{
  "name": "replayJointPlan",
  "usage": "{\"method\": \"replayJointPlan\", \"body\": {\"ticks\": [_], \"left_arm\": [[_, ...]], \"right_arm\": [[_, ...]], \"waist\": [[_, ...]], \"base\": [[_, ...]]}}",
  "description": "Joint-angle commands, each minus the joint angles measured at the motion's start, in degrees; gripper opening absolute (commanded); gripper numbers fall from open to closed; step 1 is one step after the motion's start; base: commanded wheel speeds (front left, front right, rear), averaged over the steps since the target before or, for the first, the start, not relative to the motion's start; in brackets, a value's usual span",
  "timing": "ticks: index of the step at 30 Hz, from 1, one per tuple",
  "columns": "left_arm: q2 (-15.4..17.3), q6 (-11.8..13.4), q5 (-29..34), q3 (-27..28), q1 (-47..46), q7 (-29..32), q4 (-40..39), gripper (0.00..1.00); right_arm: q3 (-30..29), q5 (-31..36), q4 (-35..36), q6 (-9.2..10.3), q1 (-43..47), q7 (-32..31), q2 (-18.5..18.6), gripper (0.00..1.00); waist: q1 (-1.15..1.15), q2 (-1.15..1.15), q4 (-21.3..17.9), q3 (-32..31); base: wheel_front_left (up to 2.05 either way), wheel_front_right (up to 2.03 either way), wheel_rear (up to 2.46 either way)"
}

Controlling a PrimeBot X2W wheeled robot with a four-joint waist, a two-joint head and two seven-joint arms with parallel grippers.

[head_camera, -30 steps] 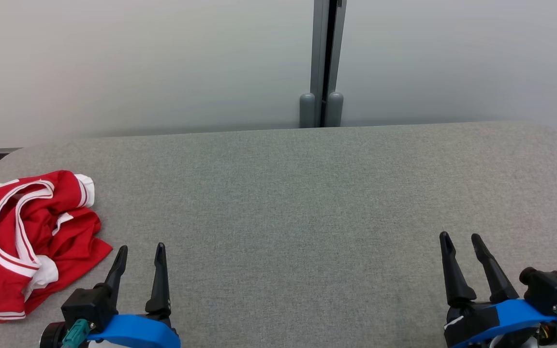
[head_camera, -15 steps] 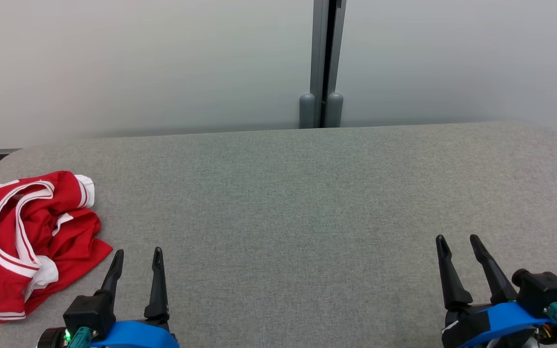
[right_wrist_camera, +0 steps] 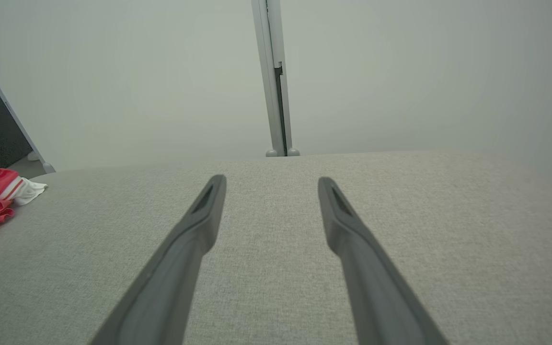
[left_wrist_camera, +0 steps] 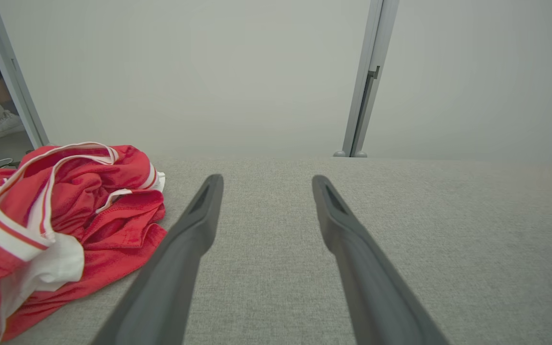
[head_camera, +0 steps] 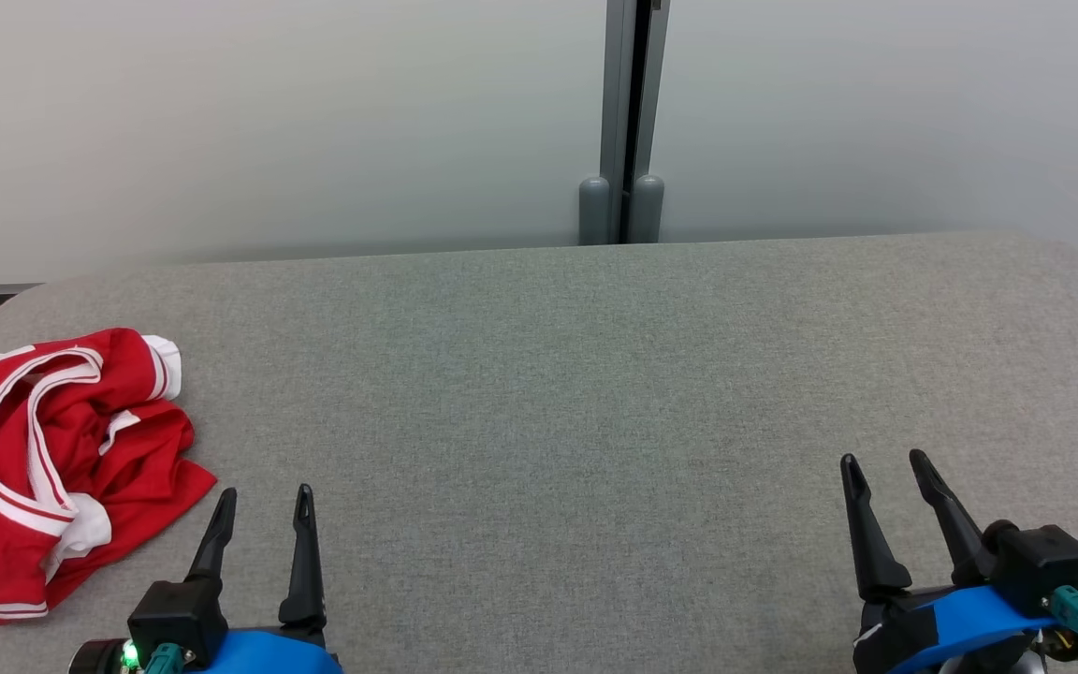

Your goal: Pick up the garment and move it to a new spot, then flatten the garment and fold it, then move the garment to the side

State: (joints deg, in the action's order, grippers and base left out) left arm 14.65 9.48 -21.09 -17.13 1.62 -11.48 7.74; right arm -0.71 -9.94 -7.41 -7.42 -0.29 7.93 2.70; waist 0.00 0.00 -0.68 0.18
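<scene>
— Grey fabric-covered table (head_camera: 539, 374) across the whole foreground, pale frosted wall (head_camera: 268, 122) behind, split by a grey metal post (head_camera: 631, 112). Whereabouts of the garment (head_camera: 52, 468)?
— Lies crumpled in a heap at the table's left end. Red with white trim, partly cut off by the left edge of the head view.
— And the left gripper (head_camera: 265, 492)?
— Sits at lower left, fingers spread wide, nothing between them. Near the heap's closest corner, not touching it.
— Right gripper (head_camera: 882, 458)?
— Lower right, well apart from the cloth, likewise spread wide and empty. Points up the bare table toward the wall.
— Anything else?
— White shoe (left_wrist_camera: 0, 127) of a person, on the floor past the table's left end, seen from the left wrist.
</scene>
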Motion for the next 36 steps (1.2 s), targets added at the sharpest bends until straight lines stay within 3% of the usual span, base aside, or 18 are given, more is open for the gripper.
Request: {"method": "replayJointPlan", "body": {"ticks": [1,10,16,23,36], "left_arm": [[0.3,0.2,0.0,0.0,0.1,-0.3,-0.1,1.00],[0.4,0.2,-0.4,-0.2,-0.2,-0.5,0.0,1.00],[0.7,0.5,-0.3,0.0,-0.6,-0.8,-0.1,1.00],[1.4,1.2,-0.4,0.4,0.1,-0.6,-0.7,1.00],[3.1,3.0,-0.3,0.9,2.7,1.0,-3.2,1.00]], "right_arm": [[0.1,0.0,0.2,-0.12,0.6,0.3,0.3,1.00],[-0.1,-0.2,-0.1,-0.13,0.5,0.6,0.3,1.00],[-0.5,0.0,0.2,-0.13,1.1,0.7,0.3,1.00],[-0.6,-0.3,0.2,-0.13,1.6,0.9,0.3,1.00],[0.4,-0.9,-0.6,-0.08,2.2,1.2,0.3,1.00]], "waist": [[0.00,0.00,0.0,0.1],[0.00,0.00,0.0,0.1],[0.00,0.00,2.5,-0.2],[0.00,0.00,7.8,-0.7],[0.00,0.00,21.3,-1.8]], "base": [[0.00,0.00,0.00],[0.00,0.00,0.00],[0.00,0.00,0.00],[0.00,0.00,0.00],[0.00,0.00,0.00]]}}
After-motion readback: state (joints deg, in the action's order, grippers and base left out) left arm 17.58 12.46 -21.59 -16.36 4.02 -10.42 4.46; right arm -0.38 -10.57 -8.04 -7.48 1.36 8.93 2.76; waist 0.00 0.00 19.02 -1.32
